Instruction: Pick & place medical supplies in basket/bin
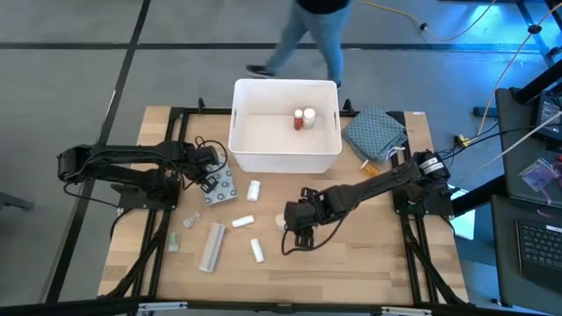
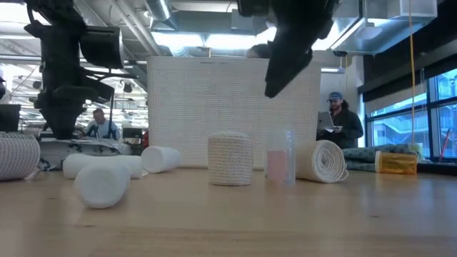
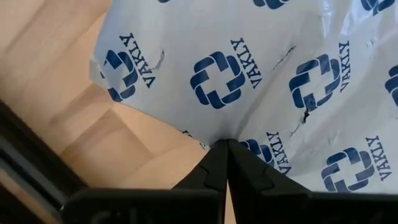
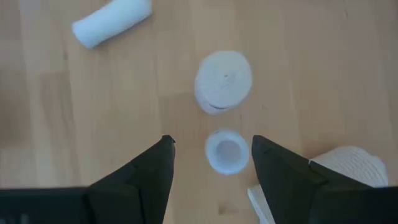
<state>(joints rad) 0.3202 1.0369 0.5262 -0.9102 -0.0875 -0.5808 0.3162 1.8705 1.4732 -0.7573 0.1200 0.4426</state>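
Two grippers at work over the wooden table (image 1: 351, 263). The left gripper (image 1: 213, 175) sits at the table's left-centre, fingers pressed together on the edge of the flat packet (image 1: 221, 188), grey w/ dots from above; its wrist view shows the packet's white film w/ blue cross logos pinched at the fingertips (image 3: 225, 149). The right gripper (image 4: 211, 152) hangs above the table's middle, jaws apart, nothing between them; directly under it stands a small clear bottle w/ white cap (image 4: 226, 151), w/ an upright white roll (image 4: 224, 81) just beyond and a beige roll (image 4: 348, 165) to one side. In the low view the same bottle shows pinkish, between a woven roll and the beige roll. The white bin (image 1: 285, 149) stands at the table's far centre, w/ one white-capped red bottle and one white bottle inside near the back wall. More white rolls and a long pale tube (image 1: 212, 246) lie on the table, front-left of centre. A patterned cloth (image 1: 376, 132) lies just right of the bin. A person walks past behind the table.
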